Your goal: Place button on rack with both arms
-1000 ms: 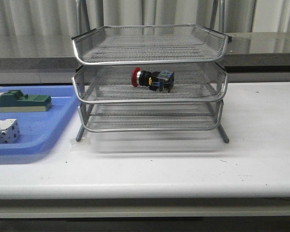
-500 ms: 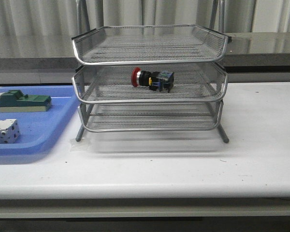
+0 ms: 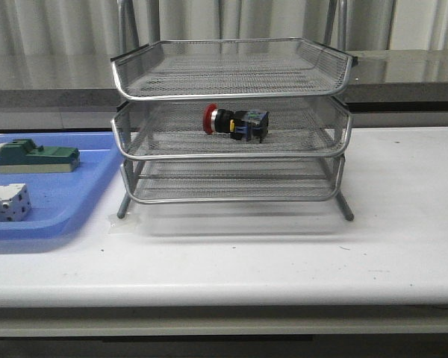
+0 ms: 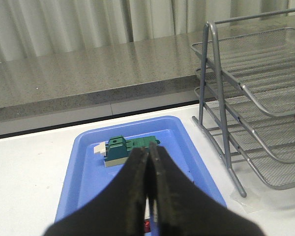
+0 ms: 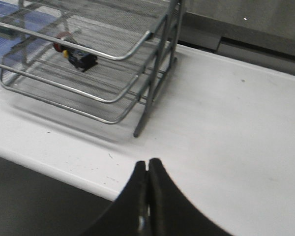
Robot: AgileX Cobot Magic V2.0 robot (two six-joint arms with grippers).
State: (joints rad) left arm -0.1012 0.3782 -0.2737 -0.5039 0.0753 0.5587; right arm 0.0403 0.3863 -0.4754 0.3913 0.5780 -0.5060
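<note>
Front view, button (image 3: 235, 123) on rack (image 3: 231, 93) middle tier, arms unseen

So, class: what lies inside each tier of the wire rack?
In the rack, the middle tier holds the button, lying on its side with its red head toward the blue tray. The top and bottom tiers show only bare mesh. Nothing looks hidden, since the mesh is see-through.

The rack (image 3: 231, 97) is silver wire mesh with shiny metal rims and legs. The button (image 3: 235, 123) looks plastic — a glossy red head, a black body. The blue tray (image 3: 67, 201) is smooth plastic; the surface (image 3: 284, 261) is smooth, matt white. Both tools — left tool (image 4: 148, 160), right tool (image 5: 147, 169) — are matt black.
</note>
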